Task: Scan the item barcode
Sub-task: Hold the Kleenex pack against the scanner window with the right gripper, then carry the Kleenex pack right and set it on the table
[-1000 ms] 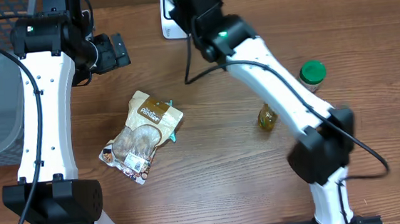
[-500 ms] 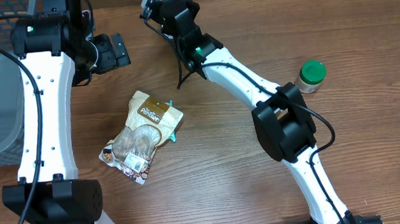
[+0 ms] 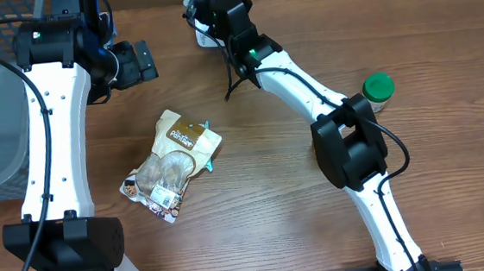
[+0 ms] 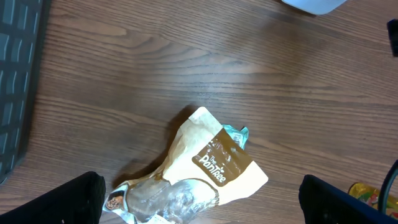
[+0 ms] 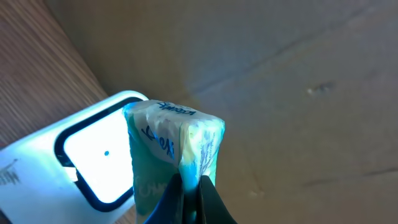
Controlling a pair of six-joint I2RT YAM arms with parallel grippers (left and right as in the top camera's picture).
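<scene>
Two right gripper [image 5: 189, 198] fingers pinch a pale blue-green soft plastic packet [image 5: 171, 146], possibly tissues, just before the glowing window of a white box scanner [image 5: 31, 183]; left gripper [image 3: 135, 62] gapes wide above a tan snack pouch [image 4: 214, 165].
</scene>
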